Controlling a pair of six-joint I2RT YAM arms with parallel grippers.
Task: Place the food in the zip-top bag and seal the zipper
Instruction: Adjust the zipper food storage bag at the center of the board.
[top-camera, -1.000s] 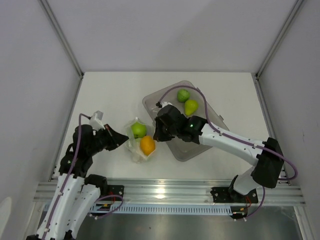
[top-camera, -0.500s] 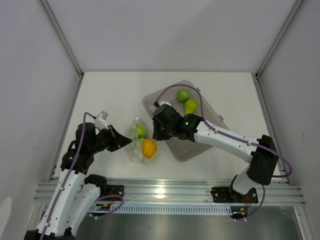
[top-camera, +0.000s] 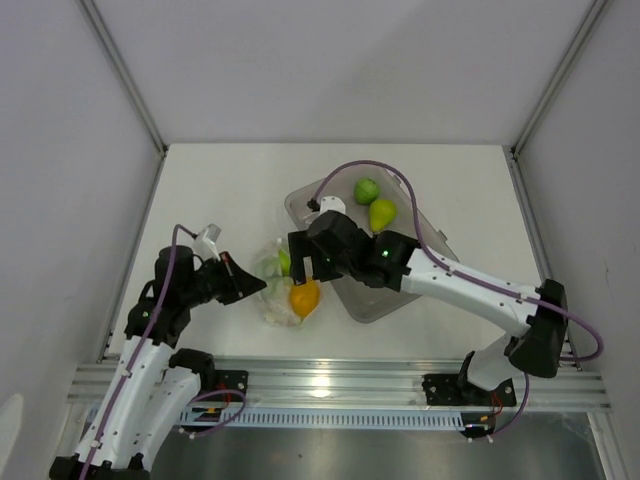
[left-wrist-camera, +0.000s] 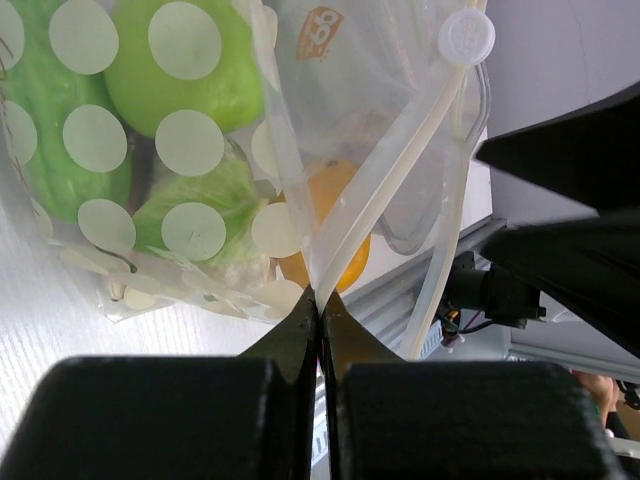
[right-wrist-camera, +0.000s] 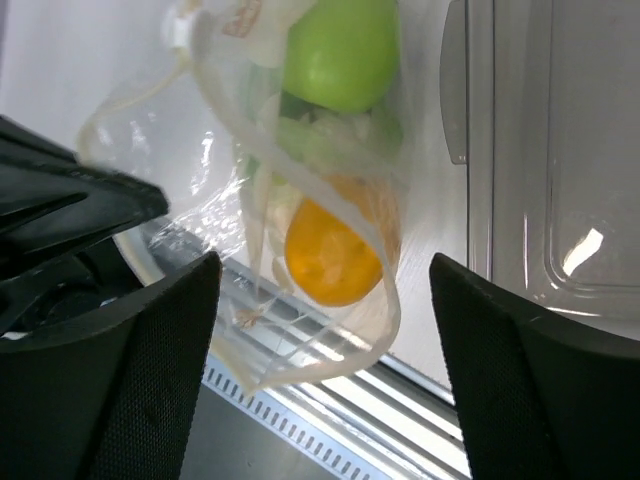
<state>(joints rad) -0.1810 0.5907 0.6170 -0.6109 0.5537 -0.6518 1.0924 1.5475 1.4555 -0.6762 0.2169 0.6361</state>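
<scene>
The clear zip-top bag (top-camera: 276, 292) lies on the table between the arms, holding a green apple (left-wrist-camera: 190, 70), a cucumber (left-wrist-camera: 45, 110), a leafy cauliflower (left-wrist-camera: 190, 205) and an orange citrus (top-camera: 304, 297). My left gripper (left-wrist-camera: 320, 300) is shut on the bag's white zipper (left-wrist-camera: 400, 170) strip at the mouth edge. My right gripper (right-wrist-camera: 320, 265) hangs wide open just above the bag, with the citrus (right-wrist-camera: 330, 255) and the loose mouth loop between its fingers (right-wrist-camera: 150, 370), touching nothing. A green apple (top-camera: 367, 190) and a green pear (top-camera: 382, 214) lie in the bin.
The grey translucent bin (top-camera: 395, 295) sits right of the bag, under my right arm; its wall (right-wrist-camera: 540, 150) is close beside the right finger. The metal rail (top-camera: 330, 385) runs along the near table edge just below the bag.
My right gripper has gone from shut to wide open and has risen a little over the bag. The bag has sagged, its citrus sliding right. My left gripper still pinches the bag's edge.
</scene>
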